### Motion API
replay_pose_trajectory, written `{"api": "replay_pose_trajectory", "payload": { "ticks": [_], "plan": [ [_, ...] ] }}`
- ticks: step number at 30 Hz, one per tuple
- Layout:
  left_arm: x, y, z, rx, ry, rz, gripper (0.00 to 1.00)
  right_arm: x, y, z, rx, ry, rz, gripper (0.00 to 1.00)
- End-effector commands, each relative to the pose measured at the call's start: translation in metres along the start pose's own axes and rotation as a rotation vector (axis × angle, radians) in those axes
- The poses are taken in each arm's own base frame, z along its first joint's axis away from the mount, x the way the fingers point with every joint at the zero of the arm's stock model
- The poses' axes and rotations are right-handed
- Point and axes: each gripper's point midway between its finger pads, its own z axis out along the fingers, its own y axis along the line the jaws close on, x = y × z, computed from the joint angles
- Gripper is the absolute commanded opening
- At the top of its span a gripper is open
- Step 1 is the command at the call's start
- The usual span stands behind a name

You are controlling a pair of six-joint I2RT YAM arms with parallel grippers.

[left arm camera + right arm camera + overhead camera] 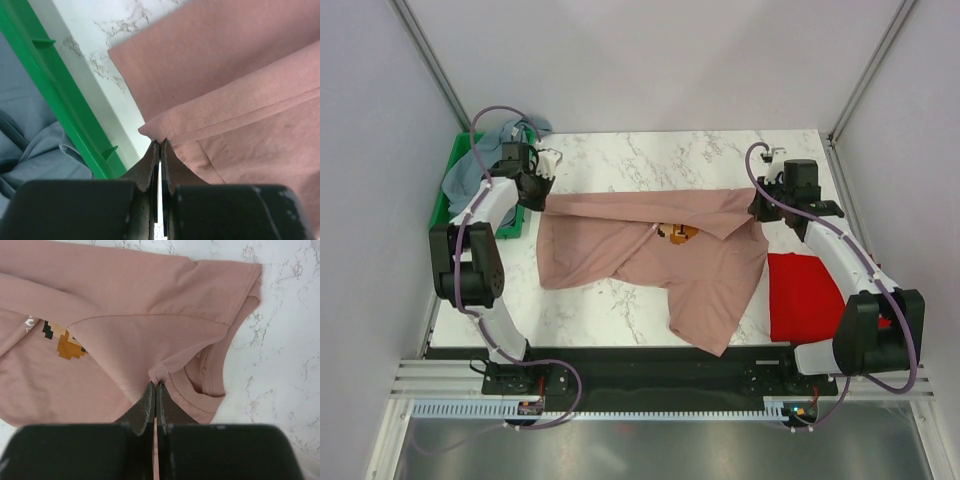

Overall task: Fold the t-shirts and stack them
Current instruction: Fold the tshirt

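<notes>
Along the far edge of the pink tee point(660, 270), we're gripping at both ends. At its far-left corner, we're pinching a doubled hem with the left fingers point(148, 167), pressed together on the cloth. At its far-right end, we're nipping a pucker of fabric just beside the neckband with the right fingers point(145, 407), also pressed together.

Pink tee is lying mid-table point(650, 155). Its far edge is running between the two grips, with a flap folding over the body. Pixel print point(62, 342) is peeking out from under that flap. The near part is lying rumpled, one corner reaching toward the near side of the table.

Red tee point(805, 295) is lying flat to the right of the pink tee, with a strip of table showing between them along most of its left edge.

Green bin point(442, 205) is sitting to the left of the pink tee, close to the left grip. Grey-blue tee point(480, 165) is bunching up inside the bin and spilling over its far rim.
</notes>
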Motion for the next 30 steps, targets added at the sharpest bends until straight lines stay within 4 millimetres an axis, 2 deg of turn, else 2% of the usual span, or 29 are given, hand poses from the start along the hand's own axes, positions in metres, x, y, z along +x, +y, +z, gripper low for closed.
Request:
{"api": "replay_pose_trajectory", "payload": {
  "ticks": [1, 9, 10, 12, 13, 15, 18, 19, 20, 22, 23, 24, 25, 26, 27, 28, 29, 30],
  "plan": [
    [-0.003, 0.009, -0.015, -0.015, -0.044, 0.034, 0.02, -0.01, 0.006, -0.01, -0.015, -0.052, 0.007, 0.0],
    [0.01, 0.004, -0.014, 0.009, -0.025, 0.034, 0.02, 0.013, 0.013, -0.013, -0.053, -0.008, 0.033, 0.0],
    [0.012, 0.002, -0.015, 0.014, -0.023, 0.032, 0.02, 0.015, 0.018, -0.014, -0.083, 0.001, 0.034, 0.05],
    [0.012, 0.002, -0.022, 0.011, -0.027, 0.033, 0.11, 0.014, 0.027, -0.021, -0.125, 0.006, 0.028, 0.24],
    [0.013, 0.001, -0.025, 0.011, -0.028, 0.034, 0.15, 0.011, 0.033, -0.025, -0.155, 0.0, 0.024, 0.42],
    [0.004, 0.002, -0.039, 0.0, -0.067, 0.045, 0.21, -0.004, 0.034, -0.029, -0.157, -0.026, 0.014, 0.5],
    [-0.009, 0.002, -0.05, 0.0, -0.111, 0.045, 0.26, -0.025, 0.025, -0.022, -0.117, -0.054, -0.028, 0.51],
    [-0.018, 0.004, -0.053, -0.002, -0.129, 0.044, 0.27, -0.024, 0.021, -0.01, -0.107, -0.03, -0.032, 0.51],
    [-0.017, 0.005, -0.046, 0.008, -0.113, 0.032, 0.29, -0.035, 0.015, -0.006, -0.083, -0.051, -0.065, 0.51],
    [-0.027, 0.01, -0.044, 0.01, -0.109, 0.018, 0.31, -0.03, 0.005, 0.017, -0.062, -0.006, -0.073, 0.49],
    [-0.028, 0.01, -0.039, 0.019, -0.093, 0.004, 0.32, -0.043, 0.002, 0.023, -0.055, -0.02, -0.097, 0.48],
    [-0.035, 0.015, -0.029, 0.02, -0.081, -0.006, 0.32, -0.035, -0.003, 0.04, -0.051, 0.021, -0.095, 0.47],
    [-0.029, 0.015, -0.023, 0.036, -0.04, -0.021, 0.33, -0.037, -0.008, 0.048, -0.039, 0.03, -0.1, 0.46],
    [-0.028, 0.016, -0.018, 0.041, -0.019, -0.039, 0.34, -0.052, -0.013, 0.052, -0.016, 0.005, -0.113, 0.46],
    [-0.033, 0.02, -0.007, 0.046, -0.004, -0.046, 0.35, -0.045, -0.02, 0.067, -0.011, 0.034, -0.116, 0.46],
    [-0.031, 0.019, -0.004, 0.055, 0.02, -0.057, 0.36, -0.049, -0.028, 0.072, 0.0, 0.031, -0.112, 0.45],
    [-0.035, 0.022, -0.001, 0.055, 0.019, -0.066, 0.36, -0.064, -0.033, 0.075, 0.008, 0.0, -0.116, 0.45],
    [-0.04, 0.025, 0.005, 0.055, 0.014, -0.071, 0.37, -0.059, -0.041, 0.089, 0.013, 0.023, -0.113, 0.46]
  ]
}}
